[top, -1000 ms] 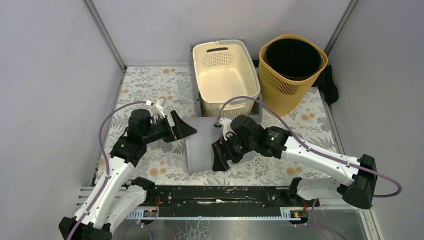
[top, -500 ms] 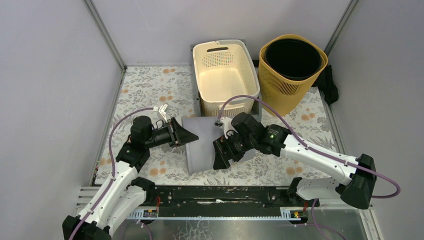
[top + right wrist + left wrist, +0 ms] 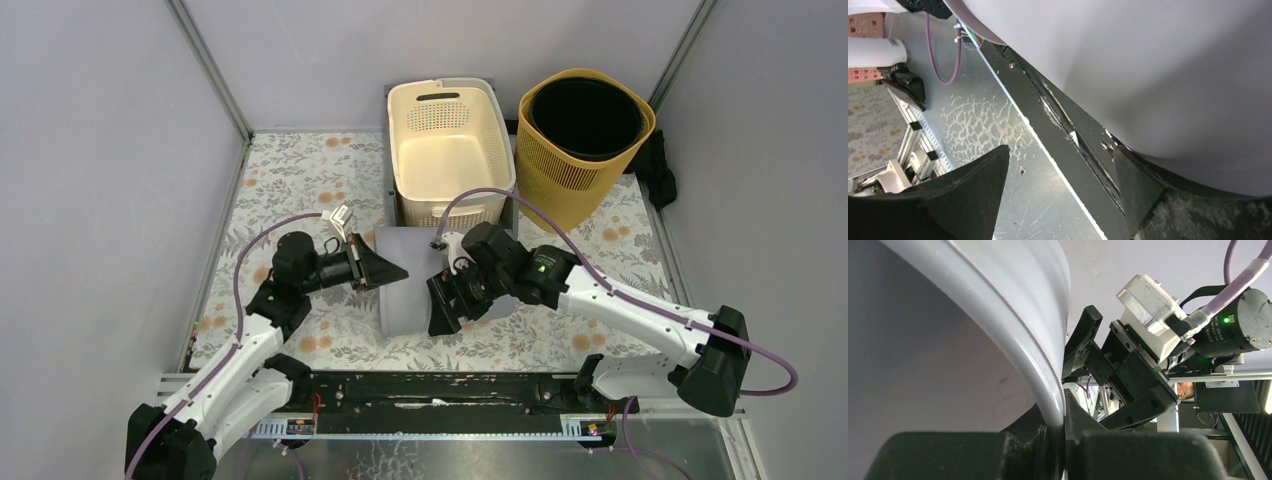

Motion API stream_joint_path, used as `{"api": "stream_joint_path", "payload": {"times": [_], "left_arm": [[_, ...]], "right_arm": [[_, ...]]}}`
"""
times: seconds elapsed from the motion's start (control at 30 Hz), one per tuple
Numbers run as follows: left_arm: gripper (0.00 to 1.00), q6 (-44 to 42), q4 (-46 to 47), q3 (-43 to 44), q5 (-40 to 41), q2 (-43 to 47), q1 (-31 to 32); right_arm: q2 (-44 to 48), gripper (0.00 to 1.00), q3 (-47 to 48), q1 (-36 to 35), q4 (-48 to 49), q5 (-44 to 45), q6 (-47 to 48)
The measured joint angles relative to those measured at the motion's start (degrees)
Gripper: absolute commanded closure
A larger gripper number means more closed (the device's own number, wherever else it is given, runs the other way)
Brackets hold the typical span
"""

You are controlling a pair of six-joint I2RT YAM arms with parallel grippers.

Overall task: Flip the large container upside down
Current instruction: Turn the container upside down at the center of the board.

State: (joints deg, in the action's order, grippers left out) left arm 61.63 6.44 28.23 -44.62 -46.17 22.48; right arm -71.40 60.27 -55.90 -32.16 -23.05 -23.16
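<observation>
Now l. tool (image 3: 1057,432) pinching grey container (image 3: 415,292) rim, r. tool (image 3: 438,305) wide (alongside)

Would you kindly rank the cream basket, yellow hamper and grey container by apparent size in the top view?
Yellow hamper and cream basket: largest, too alike to rank.
Grey container: smallest, though partly hidden.

Through the top camera I'm looking steeply down from above and behind the rig, taking in the whole table (image 3: 300,170). The left wrist camera is hugging the rim of the large container (image 3: 998,305), facing the right gripper (image 3: 1118,375). The right wrist camera is crowding the same grey wall (half its frame), pointing at the near rail (image 3: 1058,130); all three are sharing that container.
</observation>
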Motion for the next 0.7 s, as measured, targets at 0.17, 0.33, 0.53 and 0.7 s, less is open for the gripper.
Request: {"api": "stream_joint_path", "payload": {"times": [0.17, 0.33, 0.53, 0.7], "left_arm": [[1.00, 4.26, 5.57, -0.74, -0.79, -1.77, 0.04], [1.00, 10.43, 13.60, -1.05, -1.66, -4.04, 0.04], [1.00, 15.04, 19.98, 1.49, -2.49, -4.02, 0.07], [1.00, 15.45, 20.87, 7.78, -1.86, -3.74, 0.07]], "right_arm": [[1.57, 0.17, 3.30, 0.26, -4.11, 3.21, 0.61], [5.79, 0.16, 10.54, 0.44, -10.80, 7.85, 1.53], [10.80, 0.16, 19.41, 0.48, -17.84, 14.05, 2.27], [12.11, 0.17, 22.29, 0.50, -22.56, 18.01, 2.43]]}}
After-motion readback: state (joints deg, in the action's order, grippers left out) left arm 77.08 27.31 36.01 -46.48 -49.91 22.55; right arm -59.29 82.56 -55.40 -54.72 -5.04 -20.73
